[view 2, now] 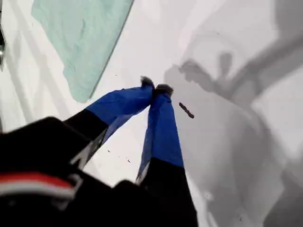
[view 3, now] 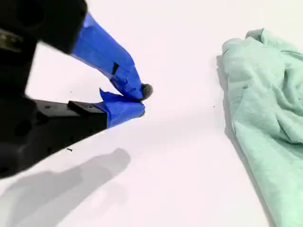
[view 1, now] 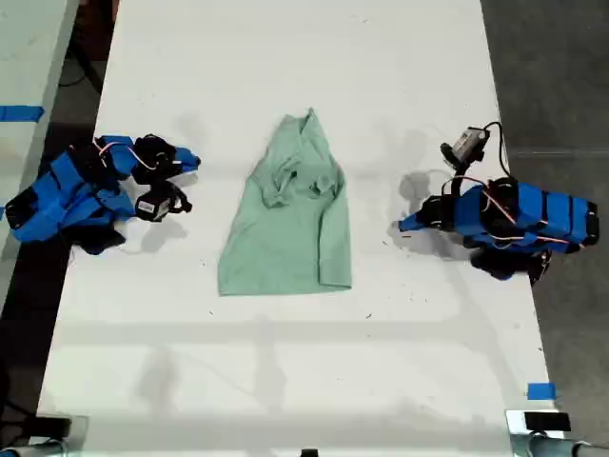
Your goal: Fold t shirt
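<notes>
The t shirt (view 1: 295, 219) is a pale mint-green cloth lying flat and wrinkled in the middle of the white table (view 1: 285, 57), collar end far from the camera, sleeves folded inward. My first gripper (view 1: 407, 226) rests at the exterior view's right, shut on nothing, a short gap from the shirt's hem side. In the first wrist view its blue fingertips (view 2: 155, 86) meet, with a t shirt (view 2: 80, 33) corner beyond. My second gripper (view 1: 193, 163) sits at the exterior view's left, shut and empty (view 3: 142, 97), apart from the crumpled t shirt (view 3: 270, 109).
A blue tape mark (view 1: 540, 390) sits near the table's front corner at the exterior view's right. Dark floor borders the table on both sides. A small dark speck (view 2: 186, 110) lies on the table by my first gripper.
</notes>
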